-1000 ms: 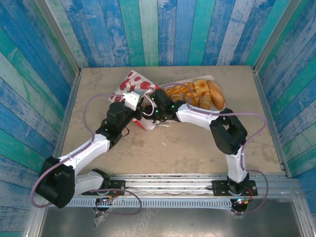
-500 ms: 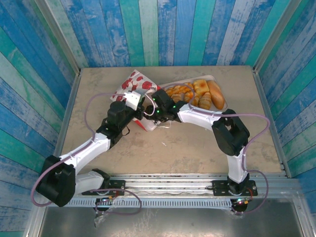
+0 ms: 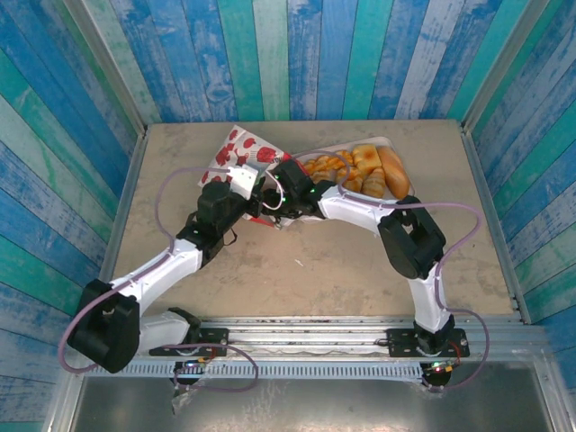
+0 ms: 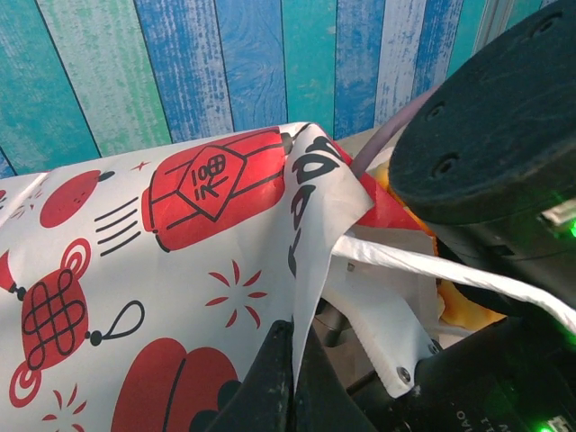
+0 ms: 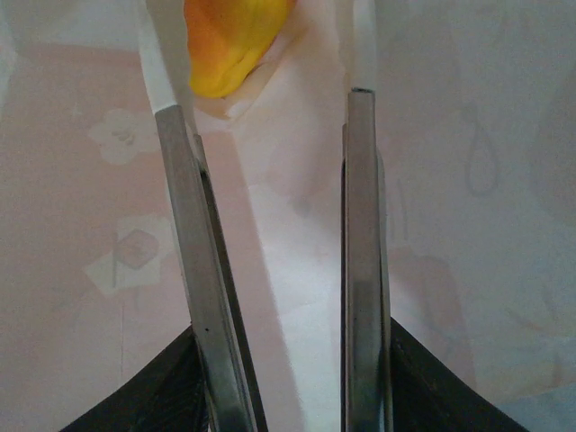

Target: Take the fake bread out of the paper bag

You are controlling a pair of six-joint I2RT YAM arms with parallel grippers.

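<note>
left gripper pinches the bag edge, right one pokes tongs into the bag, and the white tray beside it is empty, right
No: the white tray holds several fake breads, as the top view shows. The left gripper pinching the paper bag and the right gripper's tongs inside it are right.

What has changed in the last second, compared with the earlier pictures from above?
The right pincer, holding the tongs, has pushed a little left and away from the bases, deeper into the bag. The left pincer, shut on the bag's edge, has shifted slightly away too. Nothing was taken or released. The breads on the tray have not moved.
</note>
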